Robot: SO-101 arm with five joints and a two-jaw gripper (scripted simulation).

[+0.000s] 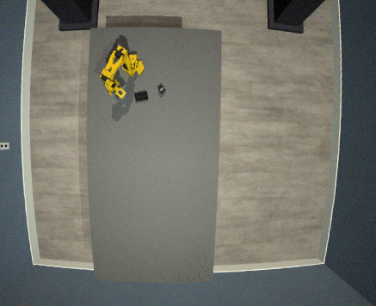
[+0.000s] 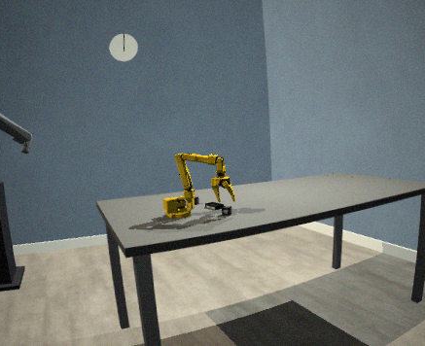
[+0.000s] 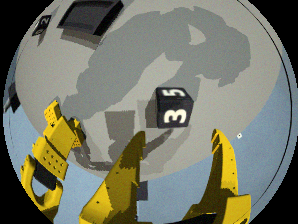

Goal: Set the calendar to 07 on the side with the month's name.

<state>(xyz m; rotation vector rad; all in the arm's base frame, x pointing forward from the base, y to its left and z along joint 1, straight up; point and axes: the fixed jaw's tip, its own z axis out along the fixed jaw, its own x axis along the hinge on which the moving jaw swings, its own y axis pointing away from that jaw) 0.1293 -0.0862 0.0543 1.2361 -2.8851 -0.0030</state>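
Observation:
The dark tray (image 1: 141, 95) (image 2: 213, 206) (image 3: 109, 21) lies on the table with no cube in it; I cannot read a month's name. A black cube (image 3: 175, 107) with white 3 and 5 on its seen faces stands on the table, outside the tray. A second black cube (image 1: 162, 88) (image 2: 227, 211) (image 3: 41, 25) stands beyond the tray, a 2 showing in the wrist view. My gripper (image 2: 227, 201) (image 3: 179, 132) is partly open and empty, above the table. In the wrist view the 3 and 5 cube shows ahead of the fingertips, not between them.
The arm's yellow base (image 1: 135, 64) (image 2: 177, 207) stands on the grey table (image 1: 156, 172) (image 2: 298, 199). A small dark block (image 2: 196, 200) shows behind the base in the exterior view. The arm's shadow falls across the table near the tray and the cubes.

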